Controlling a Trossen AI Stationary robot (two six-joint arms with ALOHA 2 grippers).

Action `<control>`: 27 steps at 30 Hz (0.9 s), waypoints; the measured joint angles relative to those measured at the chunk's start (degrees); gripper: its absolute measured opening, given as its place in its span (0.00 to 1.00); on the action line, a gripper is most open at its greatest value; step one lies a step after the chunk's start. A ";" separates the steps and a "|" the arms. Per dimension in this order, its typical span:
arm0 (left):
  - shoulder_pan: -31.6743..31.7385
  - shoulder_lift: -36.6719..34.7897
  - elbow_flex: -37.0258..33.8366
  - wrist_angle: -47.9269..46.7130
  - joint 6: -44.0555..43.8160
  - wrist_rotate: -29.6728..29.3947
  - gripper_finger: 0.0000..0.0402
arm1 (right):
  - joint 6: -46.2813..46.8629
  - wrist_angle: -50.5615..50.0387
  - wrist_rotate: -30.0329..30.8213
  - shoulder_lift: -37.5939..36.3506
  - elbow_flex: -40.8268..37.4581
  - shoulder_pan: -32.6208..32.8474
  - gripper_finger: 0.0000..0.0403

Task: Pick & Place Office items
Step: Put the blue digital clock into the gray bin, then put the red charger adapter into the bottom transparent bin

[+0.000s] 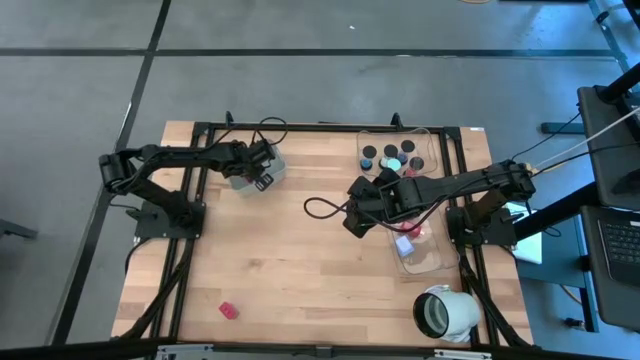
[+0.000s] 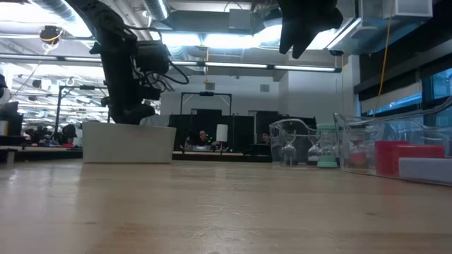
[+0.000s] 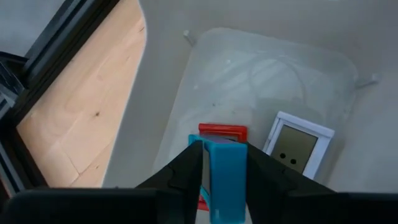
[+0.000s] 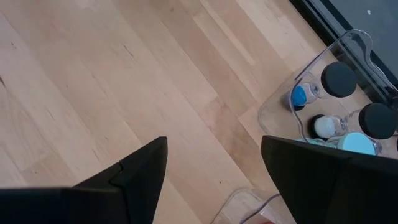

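Note:
My left gripper [image 1: 259, 171] hangs over the grey tray [image 1: 279, 170] at the table's far left, shut on a blue block [image 3: 224, 177]. Inside that tray lie a red block [image 3: 222, 131] and a white-framed piece [image 3: 297, 147]. My right gripper [image 1: 356, 214] is open and high above bare wood [image 4: 214, 144], left of two clear trays. The far clear tray [image 1: 437, 140] holds black caps [image 4: 339, 79], a blue bit [image 4: 299, 96], a white bit [image 4: 323, 127] and a teal piece [image 4: 359, 144]. The near clear tray [image 1: 420, 262] holds red and lavender pieces [image 1: 405, 244]. One red block [image 1: 228, 310] lies alone near the front edge. My left gripper pinches the blue block [image 3: 225, 163] between its two fingers [image 3: 194, 163], coming from above and pointing down. The block runs along the fingers and is lifted clear over the grey tray's floor [image 3: 261, 81], right above the red block.
A big white hollow cylinder [image 1: 446, 312] lies on its side at the table's near right corner. A dark cable [image 1: 320, 210] loops off the right arm over the table's middle. Open wood stretches across the centre and the near left. Black frame rails [image 1: 190, 250] run along both sides.

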 joint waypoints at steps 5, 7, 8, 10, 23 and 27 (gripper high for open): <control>0.02 -0.09 -0.03 -0.04 -0.03 -0.14 0.33 | 0.00 0.00 0.00 0.00 0.00 0.00 0.65; 0.00 -0.57 -0.03 -0.04 -0.03 -0.23 0.36 | 0.02 0.00 0.00 0.00 0.00 0.00 0.65; 0.00 -1.00 -0.01 -0.07 -0.01 -0.23 0.38 | 0.00 0.00 0.00 0.00 0.00 0.00 0.65; 0.04 -2.02 0.50 -0.53 0.61 -0.29 0.40 | 0.00 0.00 0.00 0.00 0.00 0.02 0.65; -2.87 -14.66 6.03 -7.37 0.37 15.74 0.40 | 0.00 -0.01 -0.44 0.00 0.00 0.02 0.65; -9.69 -20.21 2.58 -7.96 -2.00 28.68 0.40 | -0.15 -0.02 -0.44 0.00 0.00 0.02 0.65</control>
